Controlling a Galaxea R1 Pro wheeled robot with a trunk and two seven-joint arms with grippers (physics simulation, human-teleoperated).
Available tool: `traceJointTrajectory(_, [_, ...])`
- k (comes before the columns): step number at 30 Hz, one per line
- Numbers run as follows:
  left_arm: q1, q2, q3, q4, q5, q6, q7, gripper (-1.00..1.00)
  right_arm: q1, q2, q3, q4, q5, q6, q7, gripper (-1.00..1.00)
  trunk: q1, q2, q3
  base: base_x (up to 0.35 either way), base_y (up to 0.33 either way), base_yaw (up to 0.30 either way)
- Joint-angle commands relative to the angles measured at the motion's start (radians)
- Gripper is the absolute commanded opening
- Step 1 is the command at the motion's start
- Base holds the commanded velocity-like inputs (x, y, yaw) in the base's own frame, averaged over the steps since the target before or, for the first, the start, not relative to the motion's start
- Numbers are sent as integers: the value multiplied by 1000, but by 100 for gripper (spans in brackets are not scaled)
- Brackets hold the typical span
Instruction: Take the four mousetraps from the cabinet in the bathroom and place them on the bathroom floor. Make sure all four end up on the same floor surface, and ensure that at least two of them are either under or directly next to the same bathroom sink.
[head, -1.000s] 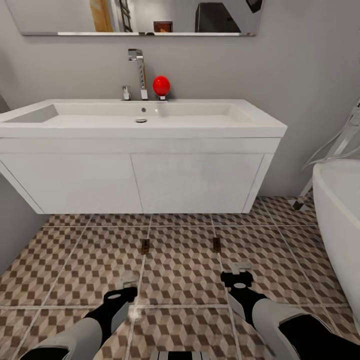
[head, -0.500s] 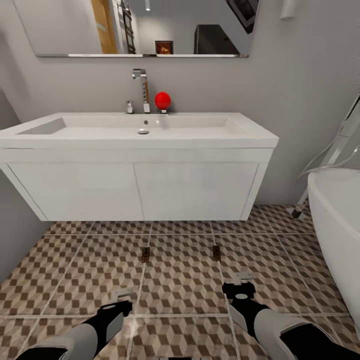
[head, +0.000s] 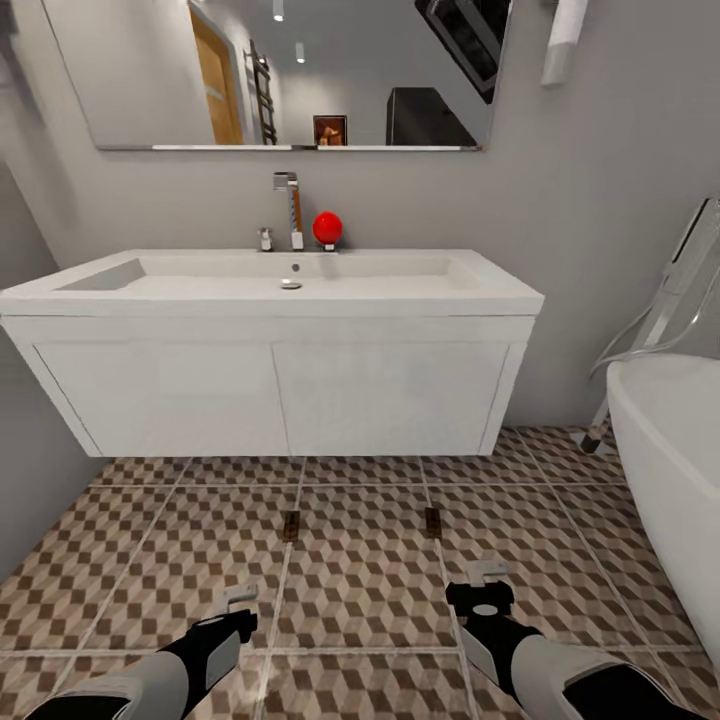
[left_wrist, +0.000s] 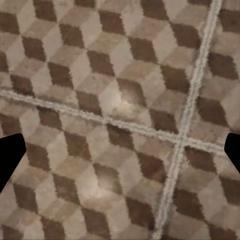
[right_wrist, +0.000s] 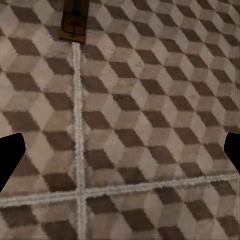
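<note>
- Head view: two mousetraps, the left trap (head: 291, 525) and the right trap (head: 432, 520), are lying flat on the floor (head: 360, 590), well apart from each other, just in front of the vanity (head: 280, 395) that is carrying the sink (head: 280, 285).
- The left gripper (head: 238, 598) and right gripper (head: 487, 574) are hanging low over the tiles on the near side of the traps, touching neither. From here I cannot tell how their fingers are set.
- A red ball (head: 327, 227) is sitting by the tap (head: 290, 205); a bathtub (head: 670, 470) is standing at the right.
- Left wrist view: patterned floor (left_wrist: 120, 120) is showing between two dark fingertips at the picture's edges, so this gripper is spread wide and carrying nothing.
- Right wrist view: one trap (right_wrist: 74, 22) is lying on a grout line ahead of the gripper, whose fingertips are likewise spread wide and empty.
- Judgement: two traps look placed beside the sink, so the step in hand is probably going for the remaining two. Doing it well is meaning lifting both arms straight up before turning, so that neither gripper is sweeping the placed traps away from the vanity, and minding the bathtub on the right.
</note>
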Motion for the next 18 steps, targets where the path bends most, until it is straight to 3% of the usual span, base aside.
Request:
traceJointTrajectory(1, [0, 1, -2, 1, 8, 1, 3, 100, 0, 0, 8, 3, -10, -6, -1, 100, -1, 0, 3, 0, 0, 0])
traceJointTrajectory(18, [7, 5, -2, 13, 8, 1, 3, 100, 28, -23, 7, 3, -11, 32, -9, 100, -8, 4, 69, 0, 0, 0])
